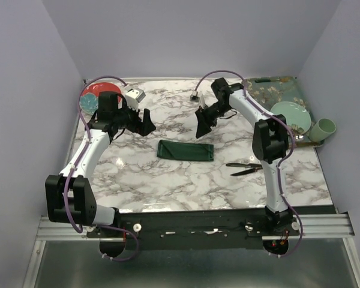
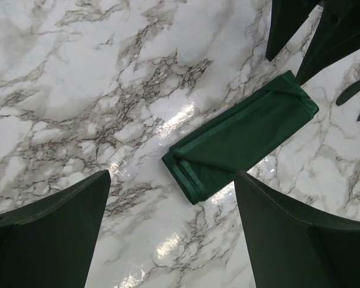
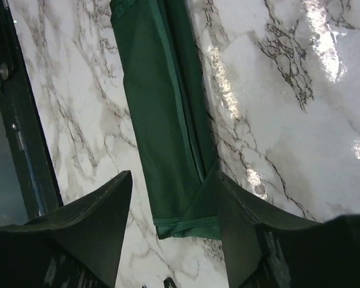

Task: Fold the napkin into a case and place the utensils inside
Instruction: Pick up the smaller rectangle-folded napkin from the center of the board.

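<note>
The dark green napkin lies flat mid-table, folded into a long narrow case. The left wrist view shows its layered left end, and the right wrist view its hemmed right end. My left gripper hangs open up and to the left of it, apart from the cloth, with nothing between its fingers. My right gripper is open above the case's far right end, holding nothing. The two black utensils lie on the marble to the right of the case; they also show at the left wrist view's edge.
At the back right sits a teal floral tray with a pale green plate on it and a green cup beside it. A red plate and a teal-blue dish sit at the back left.
</note>
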You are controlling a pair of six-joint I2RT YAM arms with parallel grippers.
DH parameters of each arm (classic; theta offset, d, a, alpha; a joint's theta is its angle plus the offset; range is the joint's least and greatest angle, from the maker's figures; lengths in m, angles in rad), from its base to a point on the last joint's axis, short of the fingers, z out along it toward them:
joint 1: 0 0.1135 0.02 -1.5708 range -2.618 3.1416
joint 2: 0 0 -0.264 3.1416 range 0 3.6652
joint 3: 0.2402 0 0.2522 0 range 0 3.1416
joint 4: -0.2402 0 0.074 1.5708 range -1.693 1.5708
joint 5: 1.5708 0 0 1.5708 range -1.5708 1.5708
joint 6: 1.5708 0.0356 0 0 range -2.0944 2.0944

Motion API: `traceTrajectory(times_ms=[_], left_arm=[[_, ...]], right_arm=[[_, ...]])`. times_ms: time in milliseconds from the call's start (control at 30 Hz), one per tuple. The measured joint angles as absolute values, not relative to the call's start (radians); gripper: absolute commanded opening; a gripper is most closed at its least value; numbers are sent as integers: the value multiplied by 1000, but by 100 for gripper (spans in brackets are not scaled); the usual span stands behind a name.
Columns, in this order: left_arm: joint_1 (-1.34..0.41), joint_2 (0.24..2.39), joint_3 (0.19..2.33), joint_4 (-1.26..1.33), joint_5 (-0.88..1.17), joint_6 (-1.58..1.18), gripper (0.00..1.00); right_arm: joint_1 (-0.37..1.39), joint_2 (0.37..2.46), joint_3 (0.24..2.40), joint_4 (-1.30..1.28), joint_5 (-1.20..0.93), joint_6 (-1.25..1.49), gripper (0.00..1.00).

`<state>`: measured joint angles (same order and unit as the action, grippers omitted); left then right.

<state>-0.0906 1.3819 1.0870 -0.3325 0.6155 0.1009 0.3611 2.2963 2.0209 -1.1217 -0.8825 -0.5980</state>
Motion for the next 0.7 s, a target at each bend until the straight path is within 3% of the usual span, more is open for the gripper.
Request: traceTrajectory(times_ms=[700], left_arm=[[-91,1394,1071,-344,668,82,91]], right_arm=[[408,2399,2059,-1126,-833,-603,63]])
